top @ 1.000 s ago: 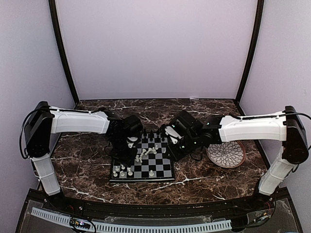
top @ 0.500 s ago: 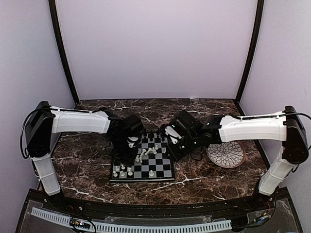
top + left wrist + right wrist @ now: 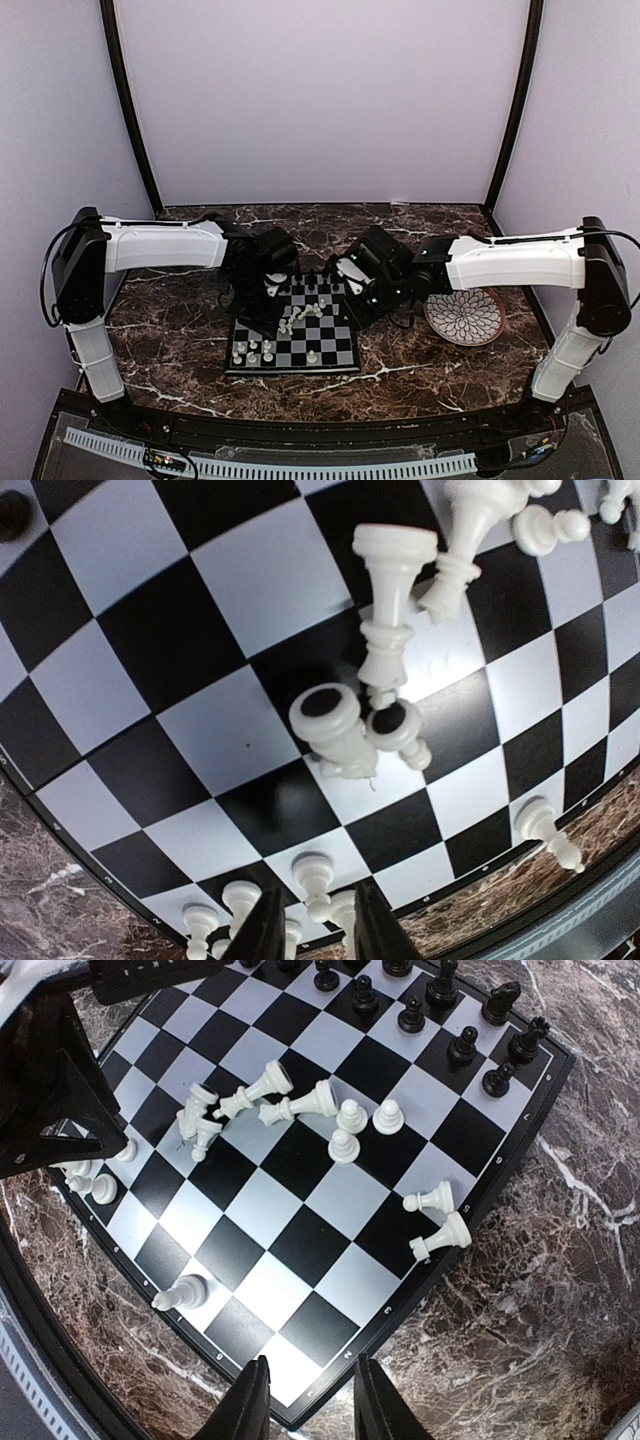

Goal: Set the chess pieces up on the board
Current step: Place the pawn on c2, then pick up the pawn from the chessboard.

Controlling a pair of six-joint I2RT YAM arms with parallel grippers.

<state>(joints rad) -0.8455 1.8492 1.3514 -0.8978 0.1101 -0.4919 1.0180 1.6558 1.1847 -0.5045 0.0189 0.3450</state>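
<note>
- The board (image 3: pixel 338 340) lies flat in the middle of the dark marble table (image 3: pixel 170 375), between the two arms.
- The black chessmen (image 3: pixel 455 1045) stand upright along the board's far rows.
- The white chessmen (image 3: pixel 290 1100) are in disorder. A small heap lies around the middle of the board, several on their sides and leaning across one another, with a few upright beside them.
- A cluster of white pawns (image 3: pixel 252 352) stands at the near left corner of the board.
- One lone pawn (image 3: pixel 185 1290) stands on the near row, further right.
- Two more white men sit by the right edge, one upright (image 3: pixel 432 1200) and one toppled (image 3: pixel 447 1235) just beside it.
- The left gripper (image 3: pixel 315 930) hangs over the left side of the board, close above the squares. Its fingers stand a little apart. A white pawn shows in the gap, and I cannot tell whether they touch it.
- The right gripper (image 3: pixel 305 1400) is poised above the right side of the board. Its fingers are spread with nothing between them.
- A round white patterned plate (image 3: pixel 465 317) with a brown rim rests on the table to the right of the board, apart from it, beside the right arm.
</note>
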